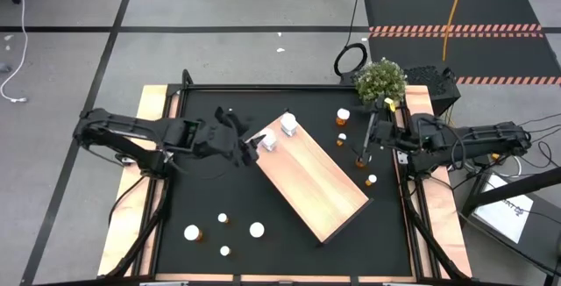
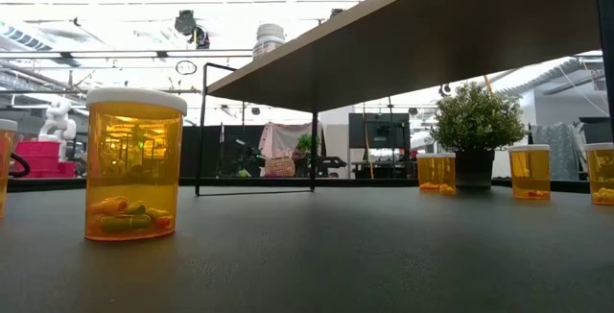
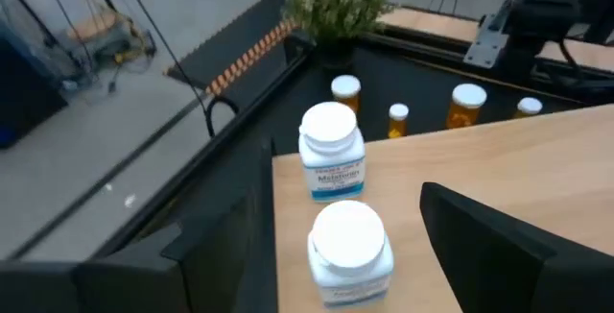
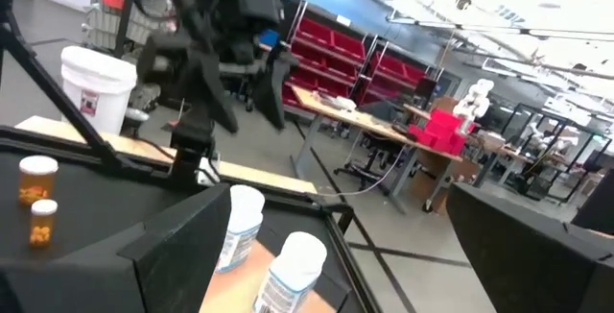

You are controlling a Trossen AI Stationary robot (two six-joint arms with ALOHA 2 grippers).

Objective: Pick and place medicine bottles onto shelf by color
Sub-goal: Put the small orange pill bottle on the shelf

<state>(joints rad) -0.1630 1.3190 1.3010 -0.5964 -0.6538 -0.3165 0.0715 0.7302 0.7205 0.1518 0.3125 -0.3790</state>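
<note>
The pale wood shelf (image 1: 316,185) lies slantwise at mid-table. Two white bottles (image 1: 288,125) (image 1: 269,140) stand on its far-left end. My left gripper (image 1: 256,146) is open just left of that end. In its wrist view (image 3: 321,219) the nearer white bottle (image 3: 350,251) stands between the fingers, untouched as far as I can see, and the other (image 3: 331,150) stands beyond it. My right gripper (image 1: 364,146) is open over the orange bottles (image 1: 359,159) right of the shelf. Its wrist view (image 4: 341,193) looks toward the white bottles (image 4: 240,222).
More orange bottles stand right of the shelf (image 1: 343,117) (image 1: 341,139) (image 1: 372,181), and several near the table's near-left corner (image 1: 192,232) (image 1: 256,230). A potted plant (image 1: 380,80) sits at the far-right corner. The low view shows one orange bottle (image 2: 134,164) close by.
</note>
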